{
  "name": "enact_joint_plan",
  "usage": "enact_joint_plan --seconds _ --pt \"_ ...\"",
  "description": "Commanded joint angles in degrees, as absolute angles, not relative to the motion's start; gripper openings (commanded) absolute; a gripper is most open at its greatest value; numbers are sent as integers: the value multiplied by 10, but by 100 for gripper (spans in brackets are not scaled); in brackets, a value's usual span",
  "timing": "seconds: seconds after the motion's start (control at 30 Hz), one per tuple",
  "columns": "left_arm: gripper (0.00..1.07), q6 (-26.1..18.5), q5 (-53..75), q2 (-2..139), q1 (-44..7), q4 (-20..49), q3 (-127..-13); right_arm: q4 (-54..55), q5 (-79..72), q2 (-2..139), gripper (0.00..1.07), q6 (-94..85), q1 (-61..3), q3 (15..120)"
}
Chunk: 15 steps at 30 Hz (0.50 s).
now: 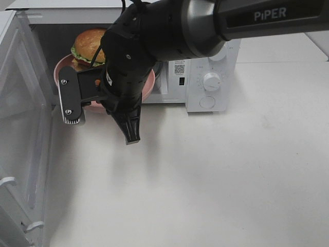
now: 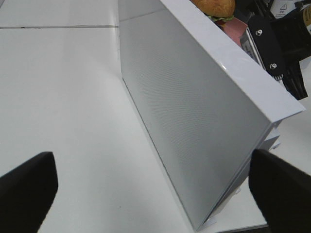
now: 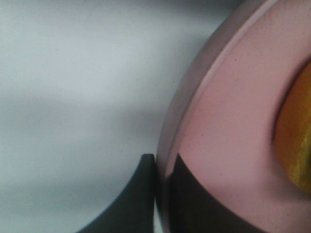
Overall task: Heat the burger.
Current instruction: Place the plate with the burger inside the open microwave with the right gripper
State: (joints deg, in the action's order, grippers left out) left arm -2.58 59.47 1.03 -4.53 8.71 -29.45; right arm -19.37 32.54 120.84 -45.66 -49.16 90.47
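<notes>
While the right gripper (image 3: 163, 194) pinches the rim of the pink plate (image 3: 214, 111), the burger (image 1: 88, 45) sits on that plate at the mouth of the white microwave (image 1: 211, 77), partly inside. So the job looks about half done. The microwave door (image 1: 23, 103) is wide open. The left gripper (image 2: 155, 194) is spread wide, holding nothing, near the outside of the door. Left to do, I think: let go of the plate, pull the arm out, shut the door, turn the knob (image 1: 212, 81).

Golden-brown burger (image 1: 88, 45) on pink plate (image 1: 150, 82)
</notes>
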Motion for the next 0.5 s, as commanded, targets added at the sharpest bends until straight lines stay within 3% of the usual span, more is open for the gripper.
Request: enact_joint_plan --seconds 0.03,0.5 --pt "100 -24 591 11 -48 89 -293 -211 301 1207 0 -454 -490 925" --pt "100 -24 591 11 -48 89 -293 -210 300 1235 0 -455 -486 961"
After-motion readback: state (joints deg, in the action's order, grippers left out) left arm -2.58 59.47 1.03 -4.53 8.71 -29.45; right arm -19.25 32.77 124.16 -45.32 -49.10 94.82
